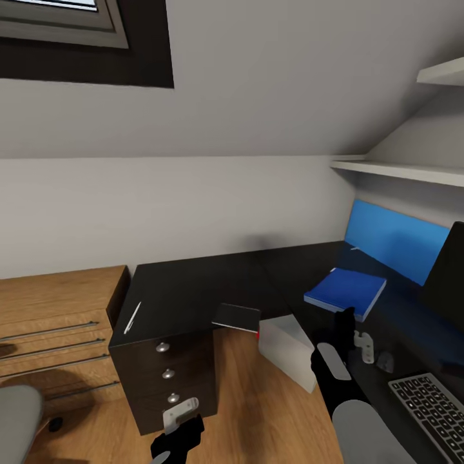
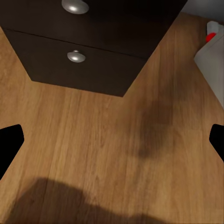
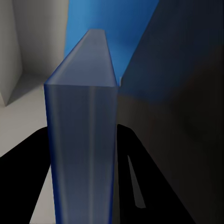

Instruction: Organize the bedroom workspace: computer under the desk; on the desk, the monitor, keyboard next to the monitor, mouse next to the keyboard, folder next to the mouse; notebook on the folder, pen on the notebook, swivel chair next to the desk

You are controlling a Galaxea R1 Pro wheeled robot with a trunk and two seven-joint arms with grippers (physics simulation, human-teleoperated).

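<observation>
The bright blue folder [image 1: 345, 290] lies flat over the right wing of the black desk [image 1: 187, 293]. I cannot tell whether it rests on the top or hovers just above it. My right gripper [image 1: 351, 320] is shut on its near edge. In the right wrist view the folder [image 3: 84, 140] runs edge-on between the dark fingers [image 3: 28, 182]. The white pen [image 1: 132, 318] lies on the desk's left corner, and a dark notebook [image 1: 236, 317] sits at the inner edge. The keyboard [image 1: 432, 412] and the monitor [image 1: 448, 277] are at the right. My left gripper [image 1: 180, 426] [image 2: 112, 140] hangs open, low over the floor.
A white computer case [image 1: 287, 351] stands on the wooden floor under the desk. The black drawer unit [image 1: 169, 374] [image 2: 88, 51] is just ahead of my left gripper. A wooden cabinet [image 1: 58, 328] and the grey swivel chair [image 1: 16, 419] are at left. A blue wall panel [image 1: 393, 241] sits under the shelves [image 1: 406, 171].
</observation>
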